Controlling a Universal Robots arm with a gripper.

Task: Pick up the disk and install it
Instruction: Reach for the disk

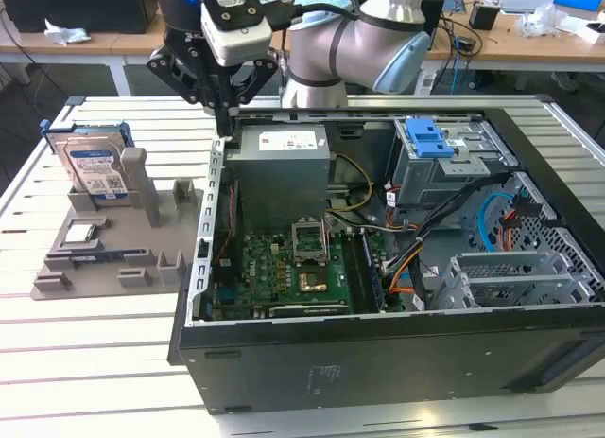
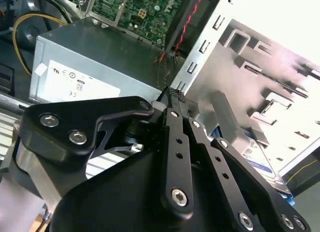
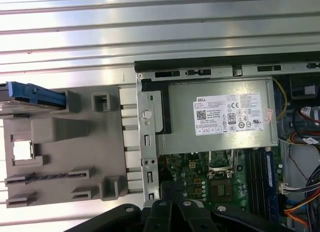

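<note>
The disk [image 1: 95, 166], a silver drive with a white and blue label and blue side rails, stands on edge in the grey holder [image 1: 123, 263] at the exterior view's left. In the first wrist view the disk [image 3: 35, 94] shows edge-on by its blue rail, and in the second wrist view part of the disk [image 2: 256, 159] shows behind the fingers. My gripper [image 1: 224, 126] hangs over the computer case's wall beside the power supply, to the exterior view's right of the disk and apart from it. Its black fingers [image 2: 175, 122] lie together, shut on nothing.
The open computer case [image 1: 378, 353] lies on a slatted white table, with a grey power supply [image 1: 284, 164], a motherboard [image 1: 293, 268], cables and a drive bay with a blue latch [image 1: 430, 135]. A small square chip [image 1: 80, 233] rests in the holder. Desks stand behind.
</note>
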